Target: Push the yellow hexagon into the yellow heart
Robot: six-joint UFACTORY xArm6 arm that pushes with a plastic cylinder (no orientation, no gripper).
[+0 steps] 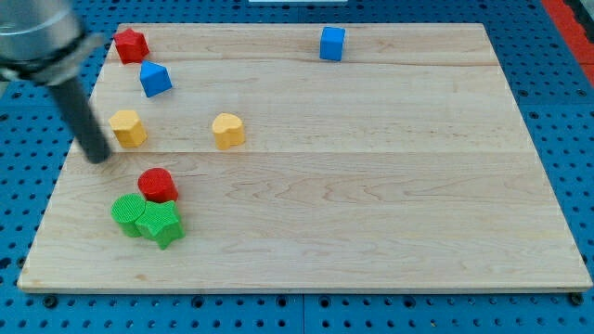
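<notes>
Wooden board point(371, 186), my tip point(98, 158) left of yellow hexagon point(128, 128)

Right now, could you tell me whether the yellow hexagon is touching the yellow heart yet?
No, apart. Bare board shows between the hexagon and the heart; my tip is just left of the hexagon.

yellow hexagon point(127, 128) board's left | yellow heart point(227, 131) right of it; apart
</notes>
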